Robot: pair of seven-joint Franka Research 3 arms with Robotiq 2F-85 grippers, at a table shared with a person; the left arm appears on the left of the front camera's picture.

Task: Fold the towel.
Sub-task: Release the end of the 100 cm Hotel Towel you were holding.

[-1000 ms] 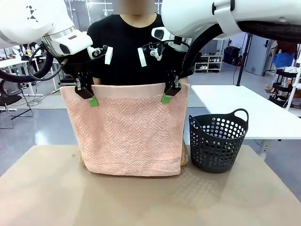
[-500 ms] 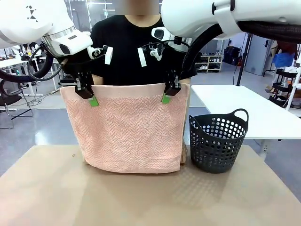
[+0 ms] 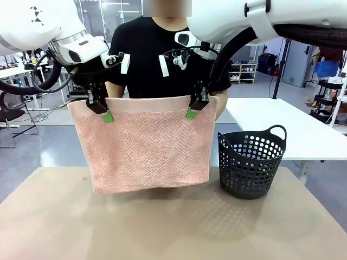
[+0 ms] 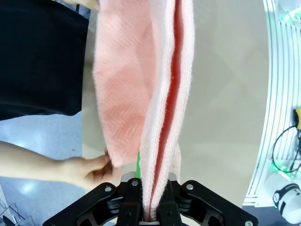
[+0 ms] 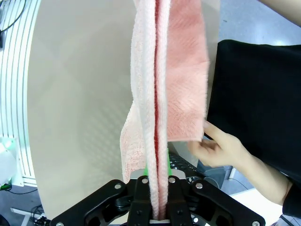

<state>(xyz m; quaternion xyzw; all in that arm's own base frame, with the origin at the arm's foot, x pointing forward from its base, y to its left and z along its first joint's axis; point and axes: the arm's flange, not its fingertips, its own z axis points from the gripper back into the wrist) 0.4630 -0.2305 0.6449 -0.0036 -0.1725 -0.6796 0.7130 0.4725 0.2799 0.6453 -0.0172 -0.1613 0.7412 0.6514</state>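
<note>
— Where are the grippers?

— High over the far half of the tan counter (image 3: 162,233). The left gripper (image 3: 103,110) and the right gripper (image 3: 194,108) are each pressed together on the smooth top band of the light salmon-pink terry towel (image 3: 146,146), one near each upper corner. The towel hangs between them as a flat sheet.

— And seen along the fingers?

— The wrist views show each gripper pinching doubled layers of the towel, which falls away towards the counter below.

— Who else is in the picture?

— A person in a black T-shirt (image 3: 157,59) stands at the counter's far edge, behind the towel. One hand (image 4: 87,167) holds the corner of the rear layer beside the left gripper. The other hand (image 5: 218,148) is at the matching corner beside the right gripper.

— Anything nearby?

— A black perforated plastic basket (image 3: 250,162) with loop handles stands just beside the towel, near the counter's far right corner.
</note>
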